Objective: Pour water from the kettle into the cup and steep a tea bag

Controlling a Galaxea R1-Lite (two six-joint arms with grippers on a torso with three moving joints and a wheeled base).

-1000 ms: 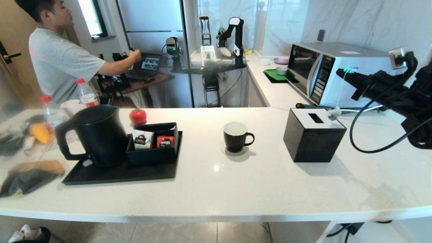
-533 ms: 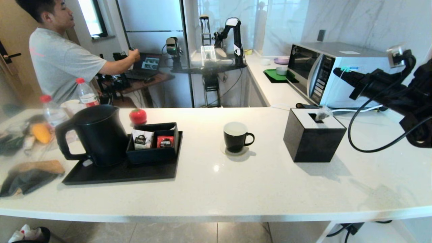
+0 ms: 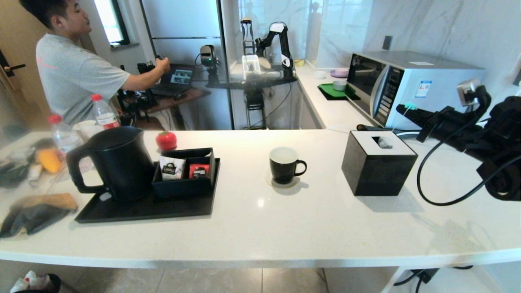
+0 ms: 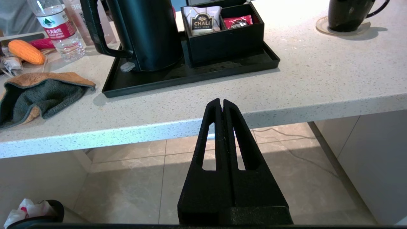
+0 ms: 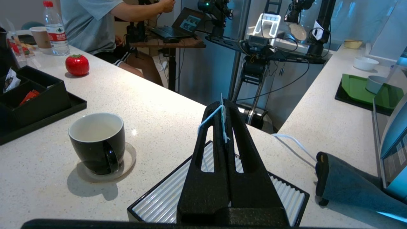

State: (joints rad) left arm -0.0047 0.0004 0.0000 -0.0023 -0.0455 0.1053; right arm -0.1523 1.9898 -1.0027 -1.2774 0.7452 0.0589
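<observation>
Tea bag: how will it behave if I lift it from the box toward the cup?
Probably very light and floppy: the tea bag is on a thin string pinched in the shut right gripper, so it may swing. It sits in the slot of the box and could snag the edge coming out. The left gripper is parked just off the counter's front edge.

Your count, desk (image 3: 260, 228): one kettle (image 3: 116, 162), one cup (image 3: 285, 165) on one coaster (image 3: 273, 182), one black tray (image 3: 142, 209), one divided box (image 3: 185, 185) with two sachets, white (image 3: 171, 168) and red (image 3: 199, 170). Two water bottles (image 3: 105, 112) (image 3: 63, 134). One tissue box (image 3: 378, 165), one microwave (image 3: 411, 87), one red tomato-shaped thing (image 3: 166, 140), one cloth (image 3: 34, 213). One person (image 3: 73, 69).
</observation>
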